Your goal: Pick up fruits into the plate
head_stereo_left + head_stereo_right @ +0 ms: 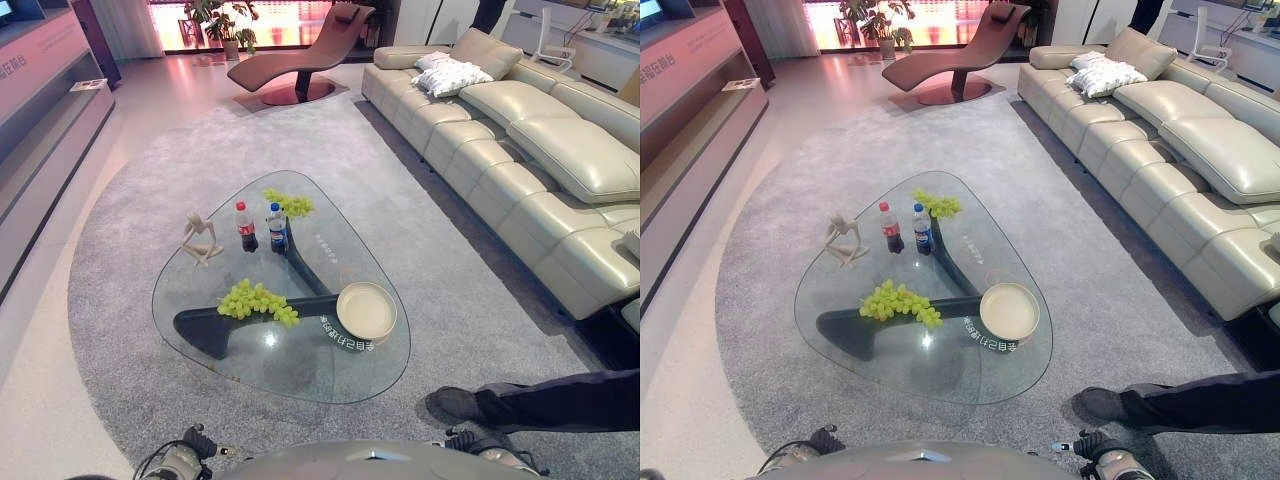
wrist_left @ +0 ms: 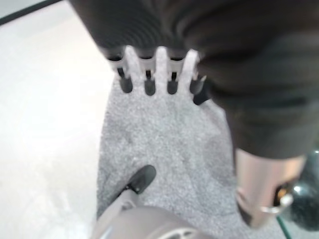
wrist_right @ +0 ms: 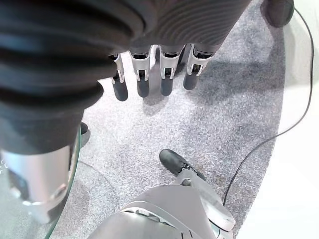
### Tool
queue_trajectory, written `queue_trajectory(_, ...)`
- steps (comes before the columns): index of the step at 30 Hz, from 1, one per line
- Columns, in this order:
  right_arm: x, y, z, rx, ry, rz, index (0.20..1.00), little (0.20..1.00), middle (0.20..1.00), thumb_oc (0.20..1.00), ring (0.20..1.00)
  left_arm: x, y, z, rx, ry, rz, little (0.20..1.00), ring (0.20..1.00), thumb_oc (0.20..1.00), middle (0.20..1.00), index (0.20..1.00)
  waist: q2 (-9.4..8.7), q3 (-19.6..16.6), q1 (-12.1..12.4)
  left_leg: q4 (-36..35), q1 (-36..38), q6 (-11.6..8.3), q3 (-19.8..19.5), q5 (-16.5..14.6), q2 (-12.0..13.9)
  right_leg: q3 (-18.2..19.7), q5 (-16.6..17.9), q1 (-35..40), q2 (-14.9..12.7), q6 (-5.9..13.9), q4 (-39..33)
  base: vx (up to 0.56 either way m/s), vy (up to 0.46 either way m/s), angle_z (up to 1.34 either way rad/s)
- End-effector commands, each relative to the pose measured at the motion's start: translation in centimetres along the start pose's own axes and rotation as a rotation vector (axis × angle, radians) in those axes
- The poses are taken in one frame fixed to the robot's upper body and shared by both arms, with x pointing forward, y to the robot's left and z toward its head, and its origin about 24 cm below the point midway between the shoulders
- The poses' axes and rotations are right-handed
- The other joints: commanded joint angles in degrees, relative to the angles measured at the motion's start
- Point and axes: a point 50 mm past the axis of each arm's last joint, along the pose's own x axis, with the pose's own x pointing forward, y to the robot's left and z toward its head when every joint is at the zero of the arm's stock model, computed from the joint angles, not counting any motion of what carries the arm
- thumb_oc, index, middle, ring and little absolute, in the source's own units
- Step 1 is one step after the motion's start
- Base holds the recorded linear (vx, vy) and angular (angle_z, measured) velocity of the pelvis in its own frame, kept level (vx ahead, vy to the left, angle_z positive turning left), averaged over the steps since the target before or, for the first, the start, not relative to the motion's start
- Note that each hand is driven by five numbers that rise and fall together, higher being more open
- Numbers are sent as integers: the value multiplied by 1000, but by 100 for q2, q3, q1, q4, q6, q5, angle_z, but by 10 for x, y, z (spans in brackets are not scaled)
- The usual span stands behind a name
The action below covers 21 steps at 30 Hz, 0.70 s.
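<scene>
Grey carpet (image 1: 130, 200) under a rounded glass bench (image 1: 250, 365) on a dark base, with a cream sofa (image 1: 540, 160) along the robot's right and a brown lounge chair (image 1: 300, 55) at the far end.

Two bunches of green grapes: one (image 1: 257, 300) near the middle of the bench, just left of the plate; the other (image 1: 290, 203) at the far edge, beside the bottles. One round cream plate (image 1: 366, 310) on the right part of the bench, holding nothing. Two plastic bottles standing upright side by side: a red-capped dark one (image 1: 245, 228) and a blue-labelled one (image 1: 277, 228). One pale figurine (image 1: 201, 240) left of the bottles. Two white cushions (image 1: 450, 72) on the sofa.

Left hand (image 2: 157, 64) seen from its wrist, hanging over the carpet edge, fingers (image 2: 148, 74) straight and holding nothing. Right hand (image 3: 152, 64) likewise over carpet beside the glass edge, fingers (image 3: 167, 79) straight, nothing held.

Person's dark trouser leg and shoe (image 1: 540, 402) on the carpet at near right in both eye views.
</scene>
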Motion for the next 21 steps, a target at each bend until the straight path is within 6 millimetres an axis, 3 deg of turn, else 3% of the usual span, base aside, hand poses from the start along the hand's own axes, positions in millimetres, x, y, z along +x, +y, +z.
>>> queue_trajectory(1,3,-7,24,-31,-26,-23,1000,1000,1000,1000,1000,3,14,12,10,-18,-8,1000,1000,1000,1000,1000,25,364,-17,147,133,98,339,-564,28,-621,-374,240,-80,74,209,0,0,0)
queue_trajectory(11,3,-10,26,-37,-32,-22,1000,1000,1000,1000,1000,3,16,7,12,5,15,1000,1000,1000,1000,1000,31,375,1,141,92,197,-96,-664,-150,-272,-468,208,35,32,243,1,1,0)
queue_trajectory(21,3,-11,25,-40,-23,-28,1000,1000,1000,1000,1000,3,25,16,-47,-50,124,1000,1000,1000,1000,1000,59,469,-21,168,54,279,-378,-728,-282,46,-541,182,115,-20,304,7,8,-3)
